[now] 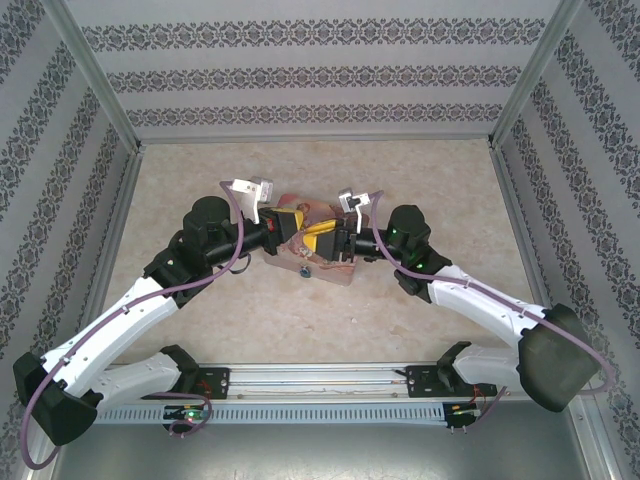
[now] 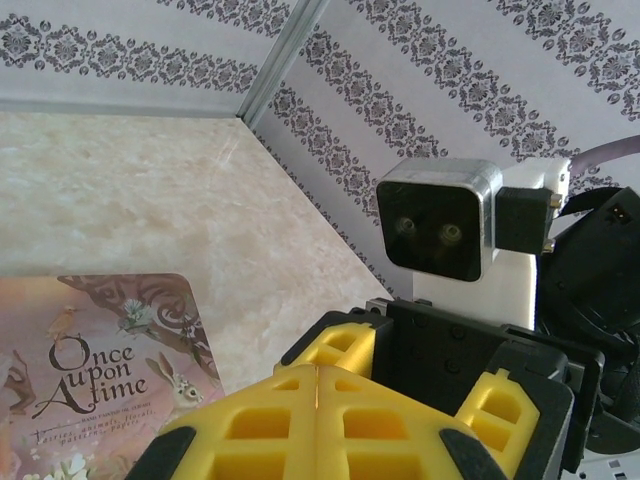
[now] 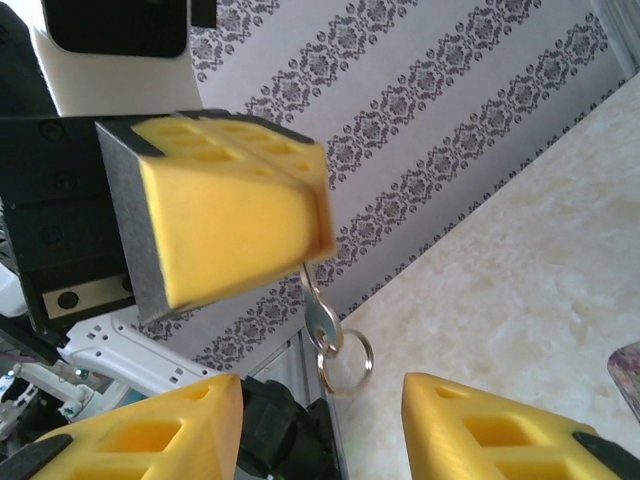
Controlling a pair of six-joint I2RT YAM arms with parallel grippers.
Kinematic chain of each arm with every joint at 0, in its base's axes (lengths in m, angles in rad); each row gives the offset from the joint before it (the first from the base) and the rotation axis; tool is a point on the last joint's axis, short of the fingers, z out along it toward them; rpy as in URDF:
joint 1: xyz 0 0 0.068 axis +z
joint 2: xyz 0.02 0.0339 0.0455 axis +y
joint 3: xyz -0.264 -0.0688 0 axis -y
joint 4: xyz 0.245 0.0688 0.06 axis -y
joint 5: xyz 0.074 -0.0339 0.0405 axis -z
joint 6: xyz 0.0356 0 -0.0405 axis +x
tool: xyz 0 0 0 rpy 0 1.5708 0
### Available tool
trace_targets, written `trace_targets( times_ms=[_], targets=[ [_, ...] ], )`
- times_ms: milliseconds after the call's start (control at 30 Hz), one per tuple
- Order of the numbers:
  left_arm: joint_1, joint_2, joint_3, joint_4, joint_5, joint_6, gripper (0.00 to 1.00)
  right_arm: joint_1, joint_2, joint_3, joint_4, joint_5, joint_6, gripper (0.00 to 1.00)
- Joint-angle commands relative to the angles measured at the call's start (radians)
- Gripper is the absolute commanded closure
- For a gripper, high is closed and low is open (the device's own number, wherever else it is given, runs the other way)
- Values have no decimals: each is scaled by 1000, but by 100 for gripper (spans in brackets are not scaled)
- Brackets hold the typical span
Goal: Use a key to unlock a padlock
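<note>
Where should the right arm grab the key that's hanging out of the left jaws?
Probably the bare stretch of the key, between the shut left gripper and the ring. The key hangs thin and nearly straight down, its top clamped, so only that stretch is free. Come up from below with the right gripper; its jaws stand open to either side of it.

the key (image 3: pixel 322 318) and its ring (image 3: pixel 347 360) are bright polished metal. the left gripper (image 3: pixel 305 215) is matt yellow plastic on a black matt housing. the tin (image 2: pixel 100 370) lid has a smooth, faintly glossy print. the table (image 2: pixel 120 190) looks like smooth pale stone, the walls (image 2: pixel 450 80) like matt patterned paper.
</note>
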Motion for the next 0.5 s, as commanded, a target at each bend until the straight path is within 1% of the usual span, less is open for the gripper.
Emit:
trace_targets(
  times_ms=[0,333,467],
  targets=[
    [-10,2,-11,60,17,-11,100,12,13,38,65,-18,13,56],
    [-10,0,-27,93,17,-31,100,18,38,44,86,-21,23,71],
    [-10,1,-33,98,18,-40,100,18,41,43,94,-17,25,78]
  ],
)
